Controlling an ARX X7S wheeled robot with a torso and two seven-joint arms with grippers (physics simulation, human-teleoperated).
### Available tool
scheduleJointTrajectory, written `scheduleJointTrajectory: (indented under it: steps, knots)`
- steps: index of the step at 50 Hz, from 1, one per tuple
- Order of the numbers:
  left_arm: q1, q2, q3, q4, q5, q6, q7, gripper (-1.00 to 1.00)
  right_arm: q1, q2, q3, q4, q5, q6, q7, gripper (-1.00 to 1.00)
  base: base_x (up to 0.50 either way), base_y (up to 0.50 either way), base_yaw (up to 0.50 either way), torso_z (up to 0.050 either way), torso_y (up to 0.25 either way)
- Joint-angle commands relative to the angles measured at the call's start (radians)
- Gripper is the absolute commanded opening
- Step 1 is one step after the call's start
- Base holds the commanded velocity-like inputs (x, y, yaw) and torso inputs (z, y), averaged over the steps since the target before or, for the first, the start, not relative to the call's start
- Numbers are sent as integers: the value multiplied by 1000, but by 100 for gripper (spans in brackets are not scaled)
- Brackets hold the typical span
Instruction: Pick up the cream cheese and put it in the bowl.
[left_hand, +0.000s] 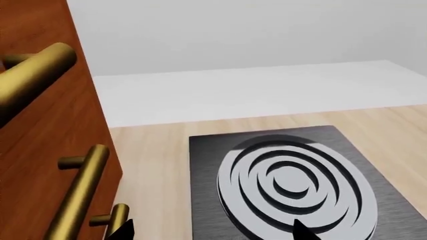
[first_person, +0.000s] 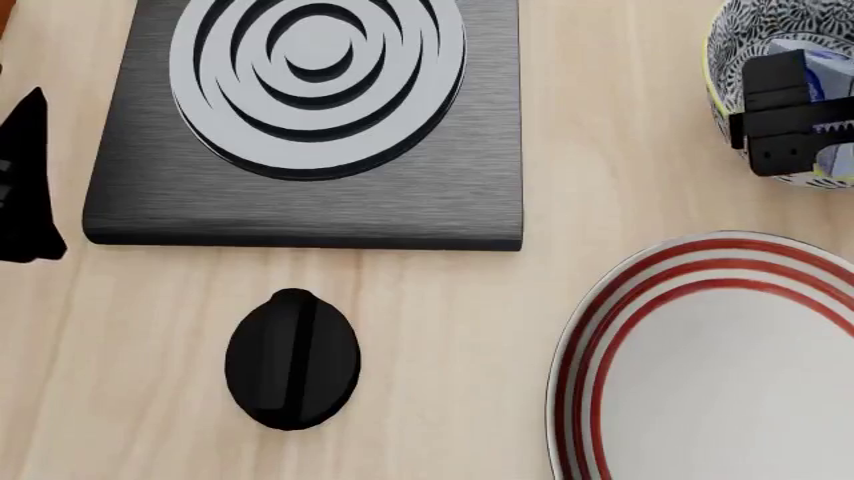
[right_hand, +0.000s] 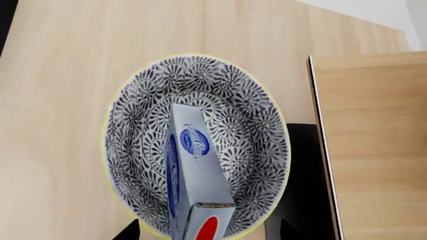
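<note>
Pale wood tabletop (first_person: 587, 130); cream cheese (right_hand: 193, 170) tilted in bowl (right_hand: 133, 120) (near edge); right claw (first_person: 787, 110) grip unclear.

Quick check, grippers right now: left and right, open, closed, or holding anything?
Left gripper: only dark finger parts in view, nothing seen in it; open or closed cannot be told.
Right gripper: over the bowl, cream cheese between its fingers; grip cannot be told.

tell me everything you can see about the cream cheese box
The cream cheese is a small, pale blue-grey rectangular carton with a blue oval label in white script and a red end. It stands tilted inside the bowl, one end down in the basin, the red end up near the rim. In the head view the right gripper hides most of it.
</note>
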Motion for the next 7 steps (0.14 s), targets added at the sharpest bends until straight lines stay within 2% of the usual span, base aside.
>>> scheduleJointTrajectory:
  steps: [1,7]
  knots:
    - [-7,-4,-5,4,-16,-3,-10,100,43,11,34,-22,45,43,53,100,0,0,0,0,0]
    - [-3,-7,-8,11,-21,-3,-17,100,74,15,66,-39,97,73,90,100,0,0,0,0,0]
